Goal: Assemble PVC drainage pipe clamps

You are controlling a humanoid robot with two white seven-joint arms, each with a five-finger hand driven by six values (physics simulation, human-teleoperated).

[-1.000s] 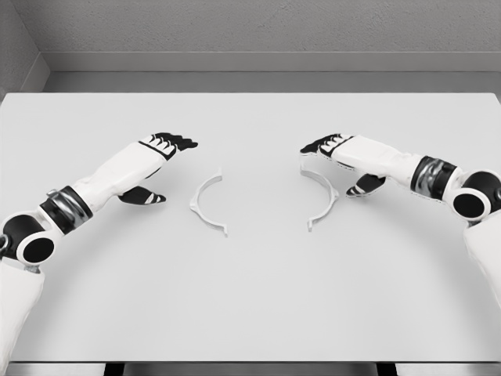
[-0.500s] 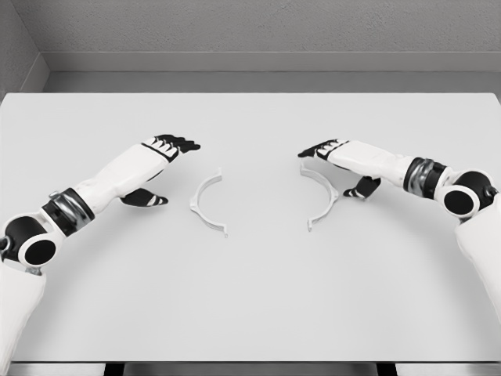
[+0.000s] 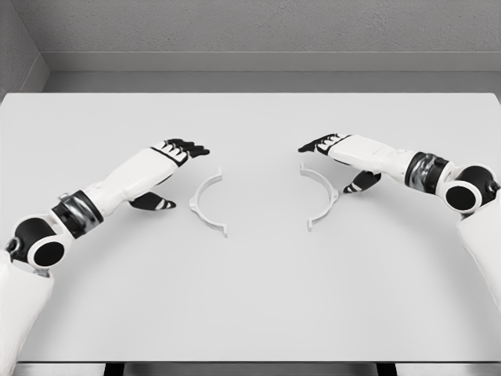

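Note:
Two white half-ring clamp pieces lie flat on the white table [image 3: 250,298]. The left clamp half [image 3: 205,203] curves with its opening toward the right. The right clamp half [image 3: 322,197] opens toward the left. My left hand [image 3: 178,160] hovers just left of the left half, fingers spread, thumb low, holding nothing. My right hand [image 3: 333,153] sits over the top end of the right half, fingers stretched out flat, thumb [image 3: 362,182] down beside the arc's outer side. I cannot tell whether it touches the piece.
A grey wall [image 3: 266,31] runs behind the table's far edge. Both forearms lie low across the table from the lower left and the right edge.
My left hand has slid right, closer to the left clamp half. My right hand has lifted slightly over the right half's top end. Neither clamp piece has moved.

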